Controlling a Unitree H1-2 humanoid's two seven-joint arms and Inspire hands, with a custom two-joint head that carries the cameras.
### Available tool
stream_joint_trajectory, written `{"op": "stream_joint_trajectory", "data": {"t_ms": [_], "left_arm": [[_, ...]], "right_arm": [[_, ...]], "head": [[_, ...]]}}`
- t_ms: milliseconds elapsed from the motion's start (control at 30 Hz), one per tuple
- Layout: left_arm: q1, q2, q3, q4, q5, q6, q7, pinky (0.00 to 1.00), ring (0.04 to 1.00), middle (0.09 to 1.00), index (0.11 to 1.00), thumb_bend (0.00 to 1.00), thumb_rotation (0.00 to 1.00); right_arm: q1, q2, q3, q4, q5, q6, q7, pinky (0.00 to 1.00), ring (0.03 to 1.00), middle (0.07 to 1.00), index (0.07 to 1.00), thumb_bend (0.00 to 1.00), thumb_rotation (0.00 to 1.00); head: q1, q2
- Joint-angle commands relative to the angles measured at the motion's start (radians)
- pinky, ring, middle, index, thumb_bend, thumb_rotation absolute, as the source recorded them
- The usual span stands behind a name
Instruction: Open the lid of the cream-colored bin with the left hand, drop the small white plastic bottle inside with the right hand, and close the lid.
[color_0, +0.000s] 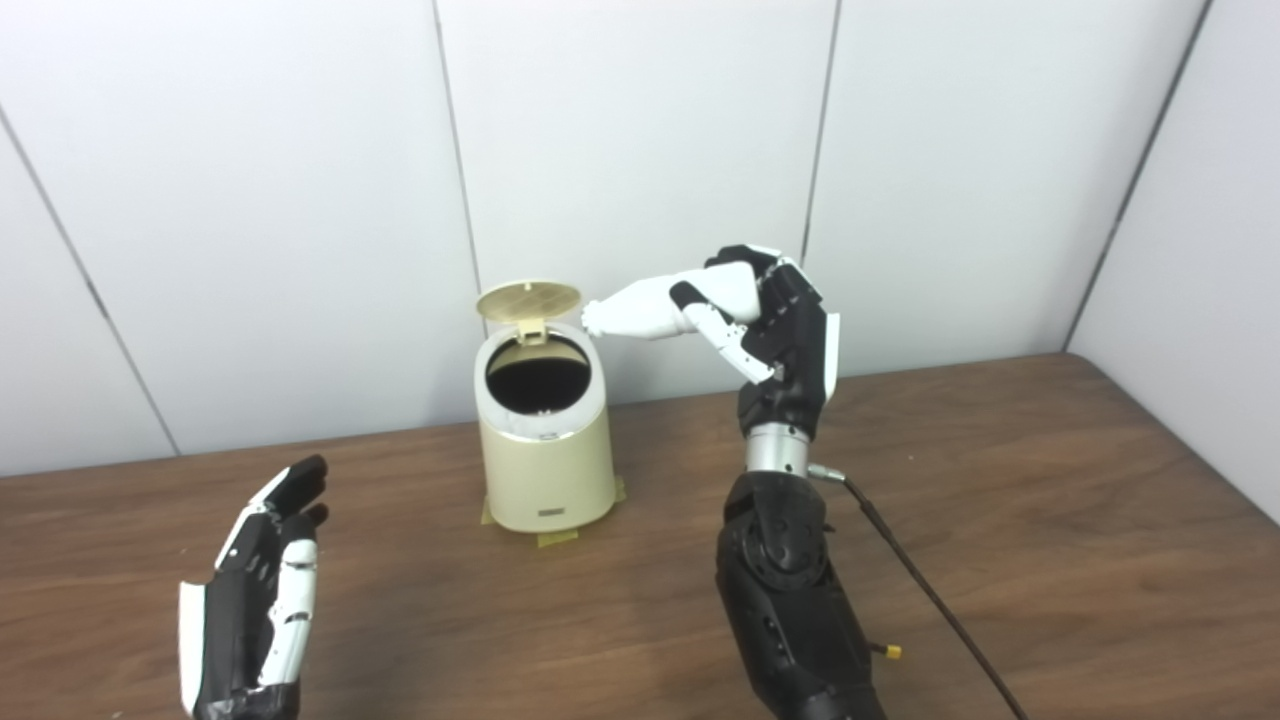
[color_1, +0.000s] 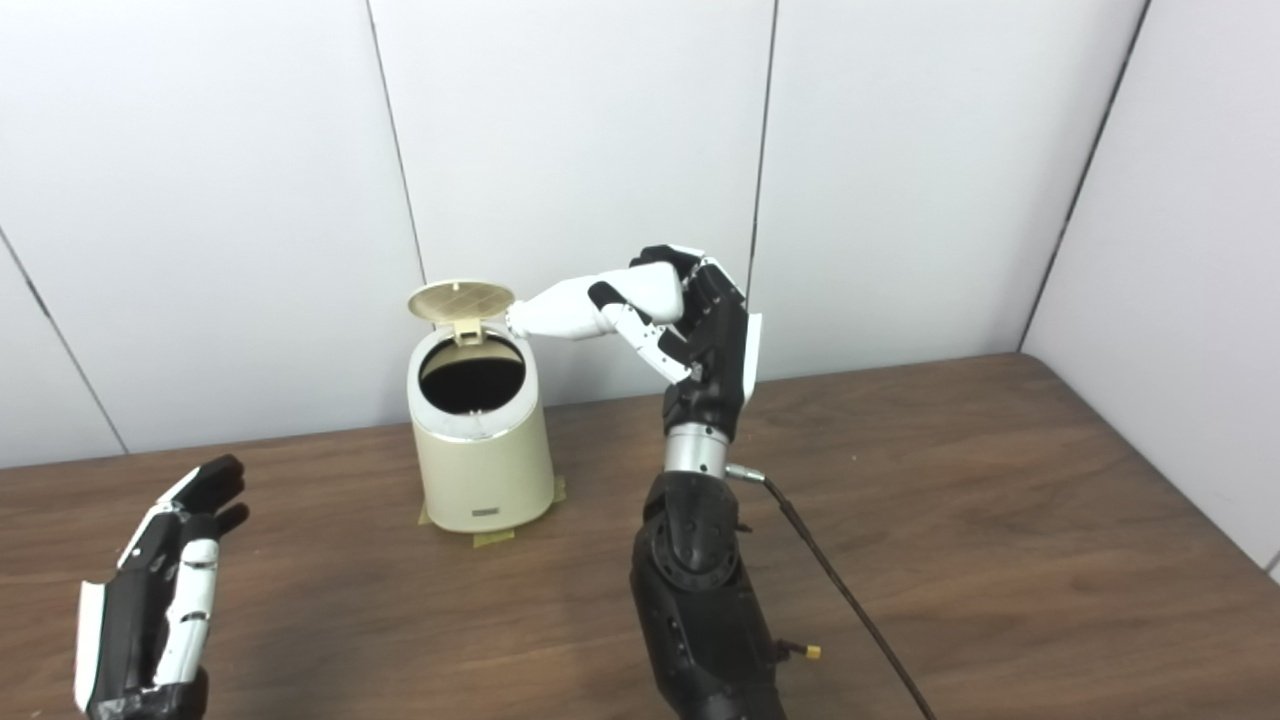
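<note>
From my station I see the cream-colored bin (color_0: 545, 455) standing on the brown table (color_0: 1050, 500), a little left of the middle, with bits of tape under its base. Its lid (color_0: 528, 300) is swung up on the hinge at the far rim, at 12 o'clock of the opening, and the dark inside of the bin shows through the round mouth.

My right hand (color_0: 770, 320) is raised at about 2 o'clock from the bin, above the table. Its fingers (color_0: 715, 325) and thumb are closed around the small white plastic bottle (color_0: 650, 310), which lies roughly level in the grip, its cap end pointing toward 9 o'clock and sitting just beside the raised lid, above the bin's right rim. I cannot tell whether the cap touches the lid.

My left hand (color_0: 255, 600) waits low at 7 o'clock from the bin, well apart from it, palm turned inward, fingers loosely curved toward the thumb, holding nothing.

A black cable (color_0: 930, 590) runs from the right wrist across the table toward 5 o'clock
</note>
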Motion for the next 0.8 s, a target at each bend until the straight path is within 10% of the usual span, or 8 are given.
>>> {"op": "stream_joint_trajectory", "data": {"t_ms": [0, 767], "left_arm": [[-0.034, -0.010, -0.010, -0.018, 0.016, -0.040, 0.012, 0.82, 0.853, 0.835, 0.816, 0.26, 0.68], [-0.047, -0.056, -0.036, -0.015, 0.085, -0.060, 0.062, 0.80, 0.835, 0.829, 0.818, 0.27, 0.64]], "right_arm": [[-0.063, -0.005, 0.010, -0.015, -0.023, -0.023, 0.018, 0.38, 0.434, 0.522, 0.485, 0.50, 0.00], [-0.140, 0.018, 0.025, 0.152, -0.018, -0.044, 0.027, 0.36, 0.420, 0.525, 0.483, 0.50, 0.00]], "head": [[0.008, 0.000], [0.088, -0.016]]}}
